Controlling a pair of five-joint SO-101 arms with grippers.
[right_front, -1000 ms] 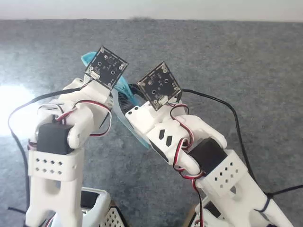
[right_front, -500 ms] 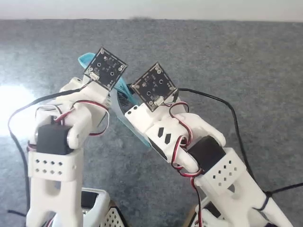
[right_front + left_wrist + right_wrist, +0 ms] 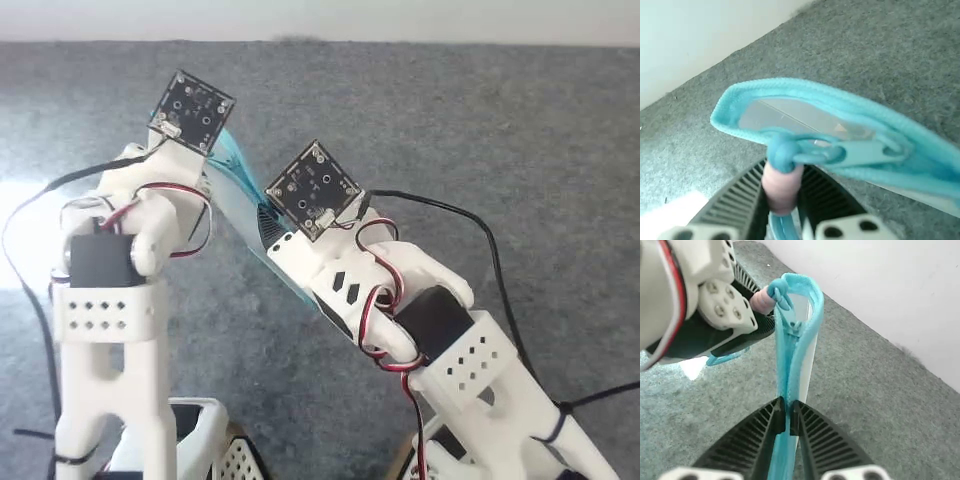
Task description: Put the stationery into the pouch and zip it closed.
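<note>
Over the last second the left arm (image 3: 130,240) has swung away from the right arm (image 3: 400,300), toward the far left of the table (image 3: 520,130), drawing the pouch (image 3: 232,185) taut between them. The step in hand is judged to be the zip-closing stroke. The left gripper (image 3: 783,195) is clamped on the zip pull (image 3: 782,175), a pink bead knotted to teal cord. The right gripper (image 3: 786,422) is closed tight on the pouch edge, holding the pouch above the table. The slider (image 3: 860,150) sits near the pouch end, so the next move calls for a short, straight pull along the zip line. The pouch is soft teal fabric with a clear panel, and the table covering is grey and flecked.
</note>
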